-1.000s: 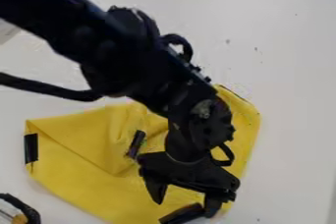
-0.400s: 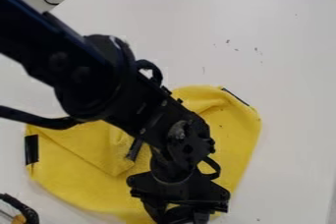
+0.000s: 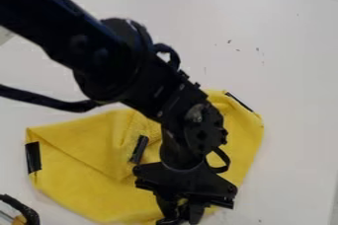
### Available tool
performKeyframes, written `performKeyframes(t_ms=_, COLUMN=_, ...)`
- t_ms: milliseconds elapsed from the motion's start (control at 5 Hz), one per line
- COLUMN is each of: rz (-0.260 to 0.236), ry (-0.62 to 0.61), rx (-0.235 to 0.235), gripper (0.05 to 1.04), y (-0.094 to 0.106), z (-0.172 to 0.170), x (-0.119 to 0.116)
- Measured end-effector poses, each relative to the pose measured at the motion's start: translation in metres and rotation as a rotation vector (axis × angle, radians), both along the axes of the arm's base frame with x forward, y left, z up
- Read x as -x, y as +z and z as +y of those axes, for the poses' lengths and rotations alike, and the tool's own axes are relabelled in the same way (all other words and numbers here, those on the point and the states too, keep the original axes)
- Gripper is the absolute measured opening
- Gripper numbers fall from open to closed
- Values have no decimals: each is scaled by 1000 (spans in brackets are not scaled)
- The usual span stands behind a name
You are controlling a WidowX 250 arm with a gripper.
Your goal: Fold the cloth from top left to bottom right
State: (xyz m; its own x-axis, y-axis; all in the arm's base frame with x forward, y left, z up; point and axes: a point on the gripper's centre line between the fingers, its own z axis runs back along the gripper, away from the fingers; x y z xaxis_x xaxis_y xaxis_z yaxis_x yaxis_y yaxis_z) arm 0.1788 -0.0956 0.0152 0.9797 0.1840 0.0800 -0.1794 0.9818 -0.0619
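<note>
The gripper (image 3: 181, 212) hangs at the lower middle of the camera view, over the cloth's bottom edge. Its fingers are close together, shut on the cloth's dark-taped bottom corner. The yellow cloth (image 3: 79, 179) lies rumpled on the table, with a folded flap and a diagonal crease on its left half. Black tape (image 3: 33, 157) marks its left corner, another strip (image 3: 239, 101) its upper right edge, and a third (image 3: 139, 149) lies near the middle. The arm hides part of the cloth's upper middle and lower right.
The white table (image 3: 284, 61) extends around the cloth. A black curved object with an orange part (image 3: 20, 216) sits at the lower left edge. Dark equipment and cables are beyond the table's top left corner.
The gripper came down and left, its fingers drew together at the bottom corner, and it then shifted slightly up and right. The cloth's left and upper right edges have shifted a little.
</note>
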Motion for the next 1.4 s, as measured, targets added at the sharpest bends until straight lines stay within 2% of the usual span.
performKeyframes(t_ms=200, rz=10, ry=9, rx=-14, gripper=187, y=37, z=-5, x=-15)
performKeyframes(t_ms=400, rz=22, ry=60, rx=62, gripper=100, y=54, z=8, x=-42)
performKeyframes(t_ms=600, rz=-10, ry=65, rx=146, gripper=85, y=41, z=36, x=-70)
performKeyframes(t_ms=800, rz=-35, ry=46, rx=191, gripper=84, y=28, z=76, x=-101)
performKeyframes(t_ms=1000, rz=-60, ry=41, rx=214, gripper=84, y=19, z=108, x=-123)
performKeyframes(t_ms=1200, rz=-69, ry=36, rx=203, gripper=84, y=20, z=128, x=-133)
performKeyframes(t_ms=1400, rz=-78, ry=24, rx=173, gripper=115, y=20, z=132, x=-135)
